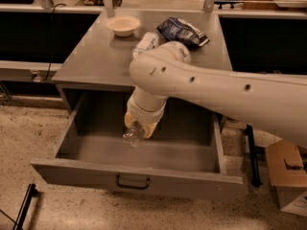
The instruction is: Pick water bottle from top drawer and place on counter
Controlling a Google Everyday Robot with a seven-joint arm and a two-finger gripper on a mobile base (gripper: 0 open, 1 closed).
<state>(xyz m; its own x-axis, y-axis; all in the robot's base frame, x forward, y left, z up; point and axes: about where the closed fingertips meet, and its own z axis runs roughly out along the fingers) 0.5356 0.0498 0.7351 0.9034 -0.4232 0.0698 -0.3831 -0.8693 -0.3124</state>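
Observation:
The top drawer (144,176) is pulled open below the counter (96,56). My gripper (139,127) hangs from the white arm over the middle of the drawer, pointing down. It is shut on the water bottle (132,138), a small clear plastic bottle held tilted above the drawer floor. The bottle's cap and label are hidden by the gripper. The drawer's dark bar handle (133,182) is centred on its front panel.
On the counter lie a fatter bottle with a white label (145,43), a white bowl (123,25) and a dark blue snack bag (182,31). A cardboard box (288,174) stands on the floor at the right. A dark stand leg (24,210) is at the lower left.

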